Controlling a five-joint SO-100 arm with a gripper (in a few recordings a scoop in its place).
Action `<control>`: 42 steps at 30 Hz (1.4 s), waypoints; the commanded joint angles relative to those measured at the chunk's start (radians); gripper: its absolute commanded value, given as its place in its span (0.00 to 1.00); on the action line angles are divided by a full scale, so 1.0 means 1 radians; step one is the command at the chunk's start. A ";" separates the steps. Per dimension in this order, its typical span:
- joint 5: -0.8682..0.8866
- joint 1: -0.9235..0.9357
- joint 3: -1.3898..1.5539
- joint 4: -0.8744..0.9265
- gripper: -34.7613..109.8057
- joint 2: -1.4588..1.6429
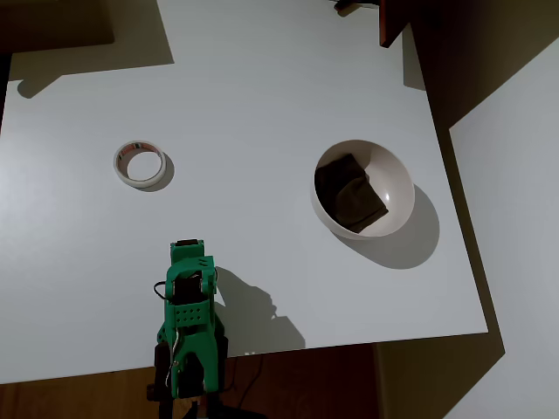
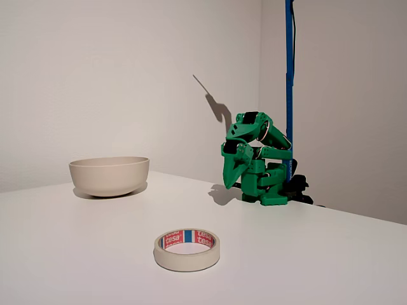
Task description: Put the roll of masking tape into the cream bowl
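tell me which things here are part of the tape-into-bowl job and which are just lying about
Part of the job:
- roll of masking tape, flat on the table, untouched
- cream bowl
- gripper, folded near the arm's base, away from both

Just there:
- dark lump inside the bowl
- white table
- blue pole behind the arm

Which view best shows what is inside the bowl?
The overhead view: it looks straight down into the bowl and shows a dark lump inside. The fixed view sees just the bowl's outer wall from the side, its contents hidden.
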 commanded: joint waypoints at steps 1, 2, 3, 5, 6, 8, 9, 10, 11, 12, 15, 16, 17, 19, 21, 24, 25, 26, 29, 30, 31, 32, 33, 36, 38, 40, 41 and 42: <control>0.031 -0.015 -0.067 0.020 0.18 0.006; 0.043 -0.035 -0.094 0.023 0.18 0.000; 0.049 -0.058 -0.117 0.009 0.18 -0.018; 0.072 -0.086 -0.170 -0.029 0.18 -0.104; 0.081 -0.101 -0.207 -0.044 0.18 -0.160; 0.095 -0.138 -0.288 -0.071 0.18 -0.270; 0.106 -0.158 -0.337 -0.074 0.18 -0.330; 0.117 -0.178 -0.396 -0.072 0.18 -0.394; 0.126 -0.192 -0.459 -0.066 0.18 -0.463; 0.135 -0.210 -0.523 -0.055 0.18 -0.534; 0.161 -0.262 -0.709 -0.011 0.18 -0.719; 0.166 -0.281 -0.761 -0.002 0.18 -0.773; 0.172 -0.301 -0.810 0.009 0.18 -0.824; 0.181 -0.330 -0.917 0.032 0.18 -0.928; 0.190 -0.337 -1.042 0.069 0.18 -1.054; 0.186 -0.328 -1.209 0.110 0.18 -1.250; 0.181 -0.324 -1.252 0.117 0.18 -1.312; 0.179 -0.318 -1.290 0.118 0.18 -1.365; 0.166 -0.296 -1.384 0.110 0.18 -1.503; 0.164 -0.290 -1.414 0.107 0.18 -1.542; 0.167 -0.285 -1.440 0.104 0.22 -1.574; 0.172 -0.284 -1.463 0.100 0.27 -1.605; 0.178 -0.285 -1.482 0.092 0.30 -1.629; 0.184 -0.307 -1.528 0.069 0.33 -1.706; 0.190 -0.325 -1.559 0.057 0.34 -1.766; 0.202 -0.339 -1.598 0.049 0.34 -1.833; 0.207 -0.345 -1.624 0.049 0.35 -1.870; 0.212 -0.350 -1.652 0.051 0.35 -1.908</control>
